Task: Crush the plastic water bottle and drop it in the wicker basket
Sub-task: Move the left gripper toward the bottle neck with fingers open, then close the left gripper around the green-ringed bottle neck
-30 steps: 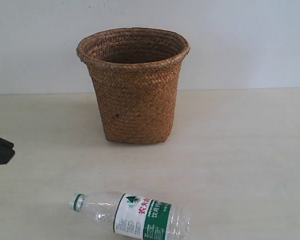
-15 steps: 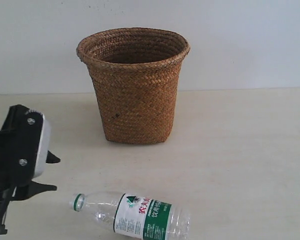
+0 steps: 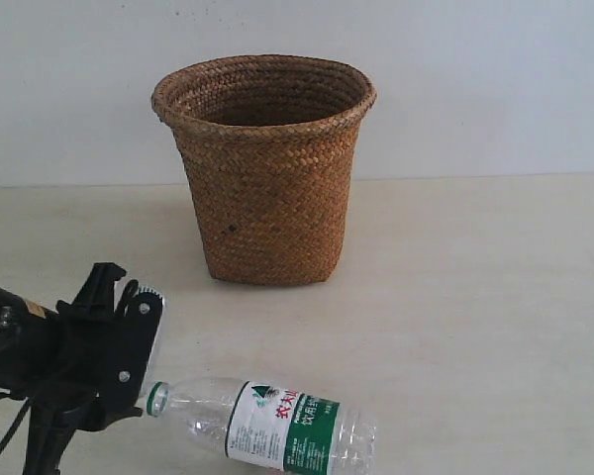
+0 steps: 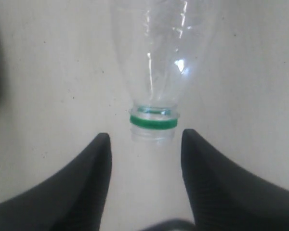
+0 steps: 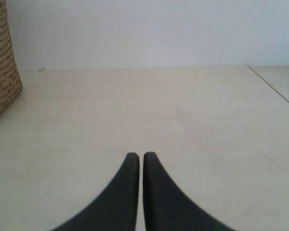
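Desk (image 3: 475,297): plastic water bottle (image 3: 267,427) on its side at near edge, neck pointing left | wicker basket (image 3: 265,168) upright farther back, apart | left jaws part open at bottle mouth, holding nothing | right jaws pressed together, empty

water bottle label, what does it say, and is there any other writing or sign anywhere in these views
"农夫山": red characters on the white label of the plastic water bottle; only roughly legible, and what follows them is blurred.
White print on the label's green band: too small to read.
Wicker basket: no text or sign on it.
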Robot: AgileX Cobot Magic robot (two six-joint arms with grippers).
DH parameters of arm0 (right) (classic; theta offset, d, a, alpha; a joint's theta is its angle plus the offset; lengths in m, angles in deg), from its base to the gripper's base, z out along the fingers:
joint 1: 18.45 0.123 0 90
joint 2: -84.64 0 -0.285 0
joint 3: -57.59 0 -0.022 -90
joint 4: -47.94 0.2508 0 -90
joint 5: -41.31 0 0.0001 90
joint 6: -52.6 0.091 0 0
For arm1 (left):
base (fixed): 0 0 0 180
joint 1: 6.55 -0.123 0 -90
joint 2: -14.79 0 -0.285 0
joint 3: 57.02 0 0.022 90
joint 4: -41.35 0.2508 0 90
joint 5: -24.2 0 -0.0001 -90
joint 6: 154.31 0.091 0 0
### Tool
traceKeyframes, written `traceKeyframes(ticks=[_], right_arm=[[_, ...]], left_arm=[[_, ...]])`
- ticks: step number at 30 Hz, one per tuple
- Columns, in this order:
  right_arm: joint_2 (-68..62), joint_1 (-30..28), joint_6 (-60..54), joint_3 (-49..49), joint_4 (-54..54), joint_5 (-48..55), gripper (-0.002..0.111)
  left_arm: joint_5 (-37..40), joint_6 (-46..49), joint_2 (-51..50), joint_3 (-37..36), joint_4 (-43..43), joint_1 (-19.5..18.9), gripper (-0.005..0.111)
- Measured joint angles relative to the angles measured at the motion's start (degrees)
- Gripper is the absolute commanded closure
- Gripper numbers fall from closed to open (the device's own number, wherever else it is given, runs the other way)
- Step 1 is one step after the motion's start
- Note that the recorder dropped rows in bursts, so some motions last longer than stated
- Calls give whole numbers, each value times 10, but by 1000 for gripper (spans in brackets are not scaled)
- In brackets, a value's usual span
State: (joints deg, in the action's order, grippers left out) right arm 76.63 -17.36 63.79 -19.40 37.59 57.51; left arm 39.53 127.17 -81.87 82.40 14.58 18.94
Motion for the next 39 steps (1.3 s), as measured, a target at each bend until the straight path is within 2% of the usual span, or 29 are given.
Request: traceKeyframes(ticks=[4, 10, 15, 25, 31, 39], right_arm=[[0, 0, 0, 0, 0, 0, 107], [0, 0, 0, 0, 0, 0, 107], [0, 0, 0, 0, 0, 0, 107], [0, 0, 0, 0, 0, -1, 107], [0, 0, 0, 0, 0, -7, 107], [0, 0, 0, 0, 0, -8, 107]], left_arm=[[-13, 1, -18, 0, 7, 9, 64], [-29, 1, -35, 0, 10, 9, 49], [-54, 1, -38, 0, 10, 9, 49], [-57, 6, -61, 0, 10, 10, 49], [-75, 15, -81, 0, 10, 33, 49], [-90, 15, -82, 0, 11, 34, 57]])
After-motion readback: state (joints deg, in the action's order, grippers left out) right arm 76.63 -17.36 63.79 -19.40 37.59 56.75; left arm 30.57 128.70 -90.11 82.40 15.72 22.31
